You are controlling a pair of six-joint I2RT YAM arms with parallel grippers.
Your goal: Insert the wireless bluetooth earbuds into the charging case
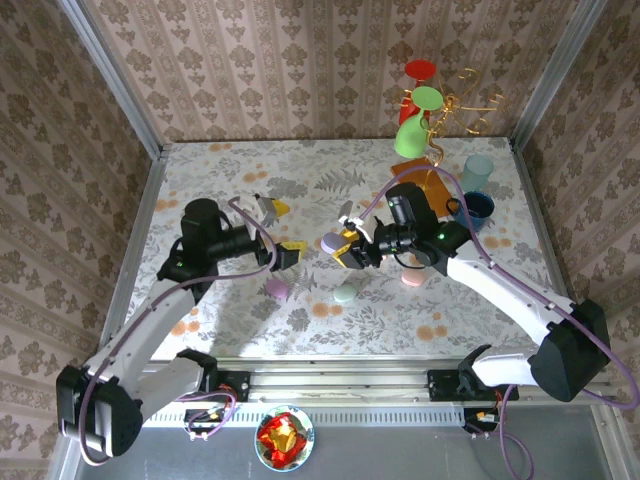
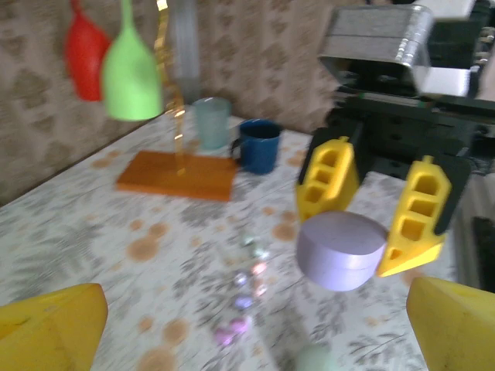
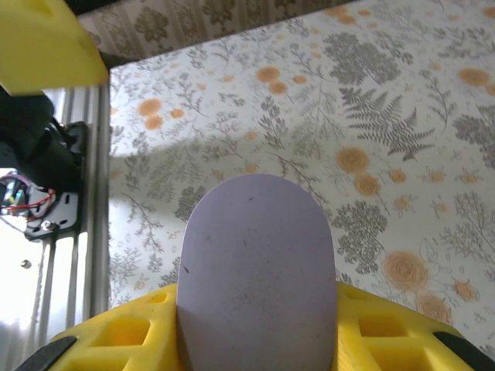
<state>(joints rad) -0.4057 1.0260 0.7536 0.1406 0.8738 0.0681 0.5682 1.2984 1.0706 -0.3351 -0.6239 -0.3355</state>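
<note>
Above the floral table (image 1: 220,175), right jaws clamp a lilac charging case (image 2: 340,251); left jaws stand wide apart.

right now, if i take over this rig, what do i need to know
Left gripper: open, empty, facing the right one.
Right gripper: shut on the lilac case, held off the table; the case looks closed.
Earbuds: loose on the table under the right gripper, blurred.
A mint case and a pink case sit on the table.
Done: lilac case gripped and raised.
Left: open it and put the buds in; none look inserted.
</note>
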